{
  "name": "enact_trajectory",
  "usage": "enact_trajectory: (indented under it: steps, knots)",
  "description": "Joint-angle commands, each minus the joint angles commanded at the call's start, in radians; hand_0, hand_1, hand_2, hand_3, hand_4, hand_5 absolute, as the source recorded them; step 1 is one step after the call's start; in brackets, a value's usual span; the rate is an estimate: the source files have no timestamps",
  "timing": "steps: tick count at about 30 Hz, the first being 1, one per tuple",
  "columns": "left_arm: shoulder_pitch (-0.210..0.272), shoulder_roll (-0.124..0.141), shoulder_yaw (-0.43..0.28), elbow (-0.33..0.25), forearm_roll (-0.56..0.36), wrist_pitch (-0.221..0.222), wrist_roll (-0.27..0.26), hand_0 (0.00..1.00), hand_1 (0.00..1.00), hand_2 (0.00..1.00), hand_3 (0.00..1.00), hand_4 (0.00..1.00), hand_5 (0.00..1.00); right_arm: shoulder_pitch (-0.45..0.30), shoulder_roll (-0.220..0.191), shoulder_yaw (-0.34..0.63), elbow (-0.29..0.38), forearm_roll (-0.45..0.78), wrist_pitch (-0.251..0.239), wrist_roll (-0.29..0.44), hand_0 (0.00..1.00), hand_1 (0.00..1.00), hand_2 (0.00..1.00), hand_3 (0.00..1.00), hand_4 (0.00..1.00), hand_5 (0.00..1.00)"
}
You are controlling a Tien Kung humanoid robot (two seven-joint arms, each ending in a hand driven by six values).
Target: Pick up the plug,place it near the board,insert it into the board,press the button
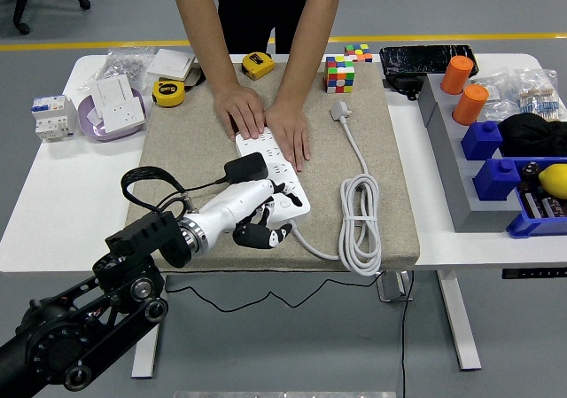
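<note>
Black and bulky, the robot's left arm point(84, 327) rises from the lower left corner of the head view and reaches over the near edge of the white worktop point(62, 194). Its white-and-black left robot hand point(252, 219) lies on the beige felt mat point(390, 185), fingers point(266, 235) curled downward at the near end of the white power strip point(276, 178) and gripping nothing that can be made out. The fingertips sit at or just beside the strip's near end, where its switch is; whether they press it cannot be told. No right arm appears.

Just beyond the knuckles, the black plug point(244, 168) sits on the strip's left side, apparently seated in a socket, with its thin black cable point(151, 185) looping back toward the robot's wrist. The strip's own white cord point(359, 225) runs off its near end and lies coiled to the right, ending in a grey plug head point(340, 110) farther up the mat.

At the strip's far end, a person standing across the worktop presses both hands flat: one hand point(241, 111) on the strip's far left, the other hand point(289, 132) on its right side (palms down, fingers extended).

Farther back lie two yellow tape measures point(168, 92), a colourful puzzle cube point(340, 73), and a white wall socket point(115, 97) on a purple dish. To the right, two orange cylinders point(469, 103) stand by blue bins point(496, 163).
</note>
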Motion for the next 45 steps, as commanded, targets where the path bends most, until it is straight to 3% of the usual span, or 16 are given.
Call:
enact_trajectory:
  steps: [14,15,18,28,45]
  knots:
    - [-0.042,-0.048,0.023,0.091,0.062,0.014,0.004,0.096,0.028,0.157,0.713,0.489,0.105,-0.001,0.0,-0.016,0.0,0.01,0.001,0.001,0.809,0.719,0.693,0.606,0.884,0.569]
    - [-0.046,-0.053,0.022,0.104,0.065,0.012,0.004,0.094,0.027,0.157,0.81,0.48,0.099,-0.001,-0.001,-0.014,0.0,0.006,0.001,0.0,0.809,0.719,0.693,0.606,0.884,0.569]
    - [-0.051,-0.059,0.022,0.128,0.07,0.007,0.006,0.094,0.027,0.157,0.81,0.48,0.099,-0.003,-0.002,-0.012,0.0,0.005,0.001,0.0,0.809,0.719,0.693,0.606,0.884,0.569]
    - [-0.058,-0.065,0.009,0.187,0.108,-0.001,0.015,0.094,0.026,0.156,0.8,0.471,0.09,-0.004,-0.001,-0.018,0.0,0.009,0.002,0.0,0.81,0.719,0.694,0.606,0.884,0.57]
    - [-0.055,-0.06,0.018,0.199,0.124,-0.011,0.04,0.092,0.023,0.154,0.755,0.449,0.062,-0.006,-0.001,-0.01,0.0,0.003,0.002,-0.001,0.81,0.719,0.694,0.606,0.885,0.572]
